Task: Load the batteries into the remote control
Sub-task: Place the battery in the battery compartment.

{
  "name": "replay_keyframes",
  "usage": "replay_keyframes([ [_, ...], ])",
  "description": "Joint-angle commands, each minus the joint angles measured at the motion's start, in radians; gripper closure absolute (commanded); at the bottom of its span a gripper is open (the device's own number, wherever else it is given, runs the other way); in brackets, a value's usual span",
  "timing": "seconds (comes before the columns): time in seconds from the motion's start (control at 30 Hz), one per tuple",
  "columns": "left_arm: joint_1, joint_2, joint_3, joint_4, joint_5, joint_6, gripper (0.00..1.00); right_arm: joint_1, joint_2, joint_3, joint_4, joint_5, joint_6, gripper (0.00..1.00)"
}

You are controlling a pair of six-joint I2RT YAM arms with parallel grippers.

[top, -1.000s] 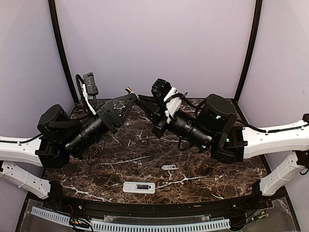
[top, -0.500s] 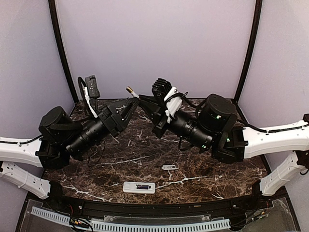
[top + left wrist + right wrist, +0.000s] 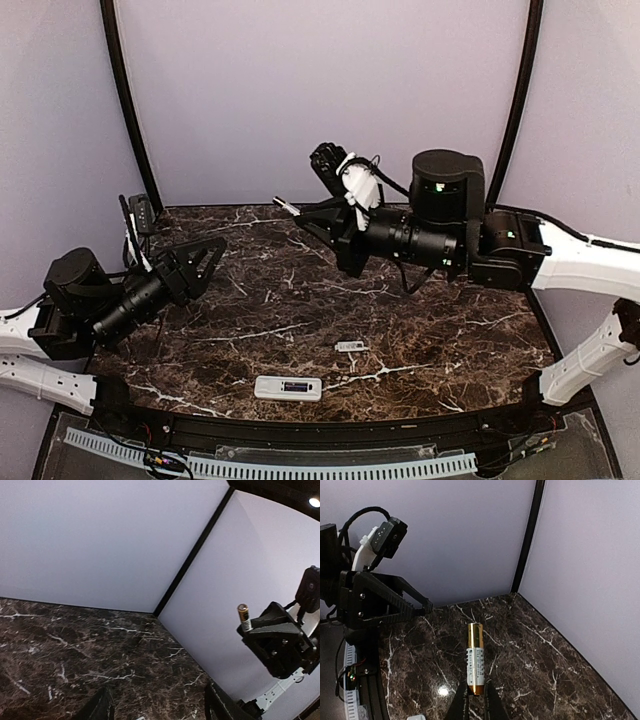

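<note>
A gold and white battery [image 3: 475, 657] sticks out of my right gripper [image 3: 476, 696], which is shut on its lower end. From above, that battery [image 3: 284, 206] hangs in the air over the back of the table at the tip of the right gripper [image 3: 293, 211]. My left gripper [image 3: 212, 258] is open and empty at the left, well apart from it. In the left wrist view its fingertips [image 3: 102, 707] frame bare marble, with the battery [image 3: 243, 617] far off to the right. The white remote control [image 3: 288, 388] lies near the front edge, dark recess up, something bluish in it.
A small flat white cover piece [image 3: 350, 346] lies on the marble table [image 3: 440, 340] just behind and right of the remote. Pale walls with black corner posts [image 3: 125, 100] close in the back and sides. A black rail [image 3: 300, 430] runs along the front edge.
My left gripper has opened, let go of the battery and drawn back down to the left. The right gripper has kept the battery and its arm has swung slightly up and right.
</note>
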Motion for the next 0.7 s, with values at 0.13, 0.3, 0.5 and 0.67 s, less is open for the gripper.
replay_keyframes([
  [0.13,0.002,-0.107,-0.190,-0.708,-0.169,-0.629,0.45,-0.020,0.176,0.062,-0.579,-0.351,0.304,1.00],
  [0.3,0.003,-0.035,-0.227,-0.762,-0.088,-0.670,0.45,0.017,0.310,0.102,-0.702,-0.365,0.293,1.00],
  [0.5,0.003,0.150,-0.237,-0.769,-0.089,-0.659,0.44,0.040,0.447,0.154,-0.775,-0.394,0.267,1.00],
  [0.67,0.003,0.280,-0.278,-0.711,-0.085,-0.635,0.43,0.043,0.526,0.198,-0.793,-0.389,0.261,1.00],
])
